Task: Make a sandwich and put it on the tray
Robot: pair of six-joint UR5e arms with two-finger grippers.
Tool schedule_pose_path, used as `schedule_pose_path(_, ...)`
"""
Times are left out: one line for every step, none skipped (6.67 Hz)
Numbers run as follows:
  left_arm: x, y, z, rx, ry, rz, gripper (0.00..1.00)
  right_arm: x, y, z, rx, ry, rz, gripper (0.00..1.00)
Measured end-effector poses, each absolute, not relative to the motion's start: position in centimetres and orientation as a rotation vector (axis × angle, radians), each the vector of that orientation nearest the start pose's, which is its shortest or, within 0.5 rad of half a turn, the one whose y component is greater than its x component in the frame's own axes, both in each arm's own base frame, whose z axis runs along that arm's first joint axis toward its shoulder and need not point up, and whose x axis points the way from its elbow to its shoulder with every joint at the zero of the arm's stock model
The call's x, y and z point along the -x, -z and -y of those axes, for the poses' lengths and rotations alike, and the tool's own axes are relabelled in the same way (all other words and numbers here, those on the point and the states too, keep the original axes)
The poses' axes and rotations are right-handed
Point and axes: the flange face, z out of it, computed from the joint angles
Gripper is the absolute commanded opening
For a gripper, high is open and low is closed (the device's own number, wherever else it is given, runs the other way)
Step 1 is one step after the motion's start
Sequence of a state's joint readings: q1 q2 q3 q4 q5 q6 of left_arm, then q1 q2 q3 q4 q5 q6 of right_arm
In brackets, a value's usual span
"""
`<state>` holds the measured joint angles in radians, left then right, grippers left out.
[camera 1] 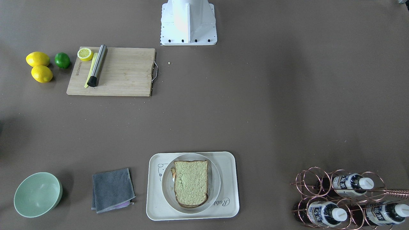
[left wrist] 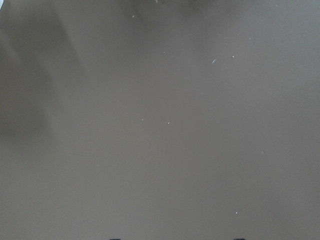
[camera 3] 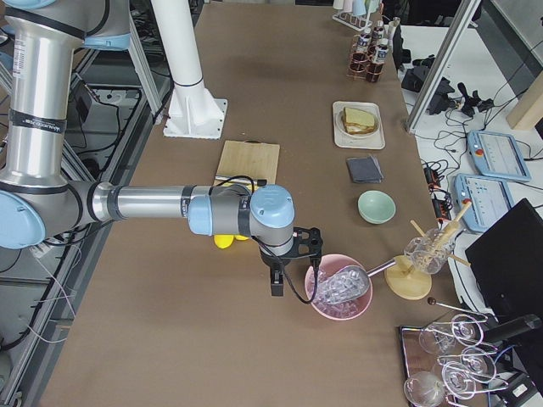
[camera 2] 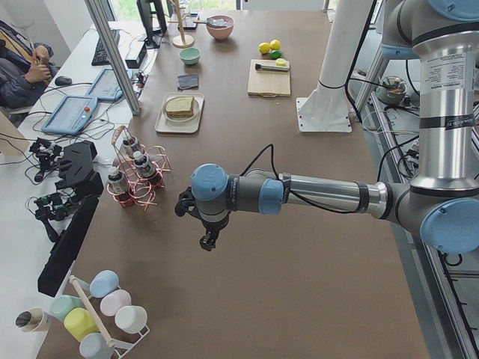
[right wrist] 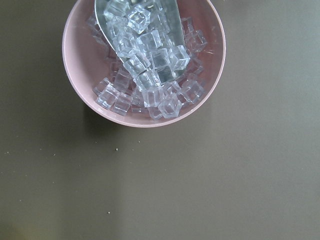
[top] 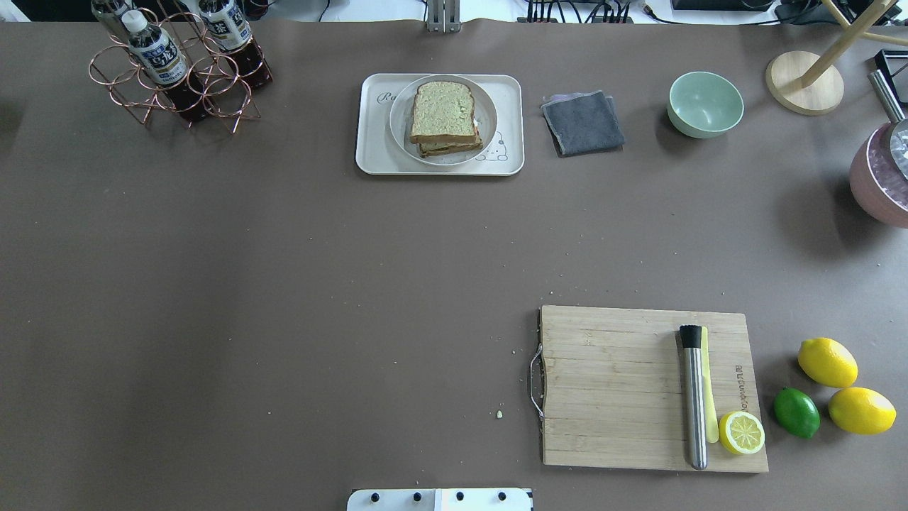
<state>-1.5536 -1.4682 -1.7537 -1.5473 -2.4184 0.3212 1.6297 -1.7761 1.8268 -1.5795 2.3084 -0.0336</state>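
Sandwich (top: 443,113) is stacked up, two slices squared over each other, top one lying flat with its crust edges roughly in line with the bottom one. The filling barely shows from these angles, so I can't say much about it. It sits on a round plate (top: 488,106), and the plate sits inside the tray (top: 369,162), roughly centred. That keeps the stack level and off the rim, so I'd call the job pretty much done.

Just beside the tray on the surface (top: 284,284) there's a folded grey cloth (top: 583,122), then a green bowl (top: 705,103). The cutting board (top: 617,383) is well apart, closer to my base.

Both my arms are swung out to the ends of the surface, well clear of the tray, I guess so nothing gets bumped. My left pincer (camera 2: 207,243) hangs over bare surface near the bottle rack (camera 2: 138,176). My right pincer (camera 3: 276,288) hangs just beside the pink bowl (right wrist: 75,87) of ice cubes (right wrist: 150,75), with a metal scoop (right wrist: 175,15) lying in it. Neither pincer shows in the top-down views, but they're both open. No sign of either one holding anything.
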Motion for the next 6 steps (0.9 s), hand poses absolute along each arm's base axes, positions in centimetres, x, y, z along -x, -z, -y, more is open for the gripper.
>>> schedule_pose_path(5.3, -62.1, 44.4, -0.161, -0.327, -0.837, 0.91, -9.1, -63.0, 40.0, -0.069, -0.013, 0.738, 1.00)
schedule_pose_path(5.4, -62.2, 44.0, -0.147, -0.311, -0.839, 0.95, -9.2, -63.0, 39.8, -0.070, -0.018, 0.742, 1.00)
schedule_pose_path(5.7, -61.9, 43.8, -0.137, -0.289, -0.840, 0.96, -9.4, -63.0, 39.5, -0.069, -0.025, 0.752, 1.00)
schedule_pose_path(6.1, -61.2, 43.7, -0.131, -0.270, -0.839, 0.96, -9.5, -63.2, 39.2, -0.065, -0.034, 0.765, 1.00)
schedule_pose_path(6.3, -60.7, 43.7, -0.127, -0.261, -0.837, 0.96, -9.6, -63.3, 39.0, -0.063, -0.039, 0.770, 1.00)
schedule_pose_path(6.4, -60.5, 43.7, -0.125, -0.257, -0.834, 0.96, -9.6, -63.2, 39.1, -0.065, -0.040, 0.773, 1.00)
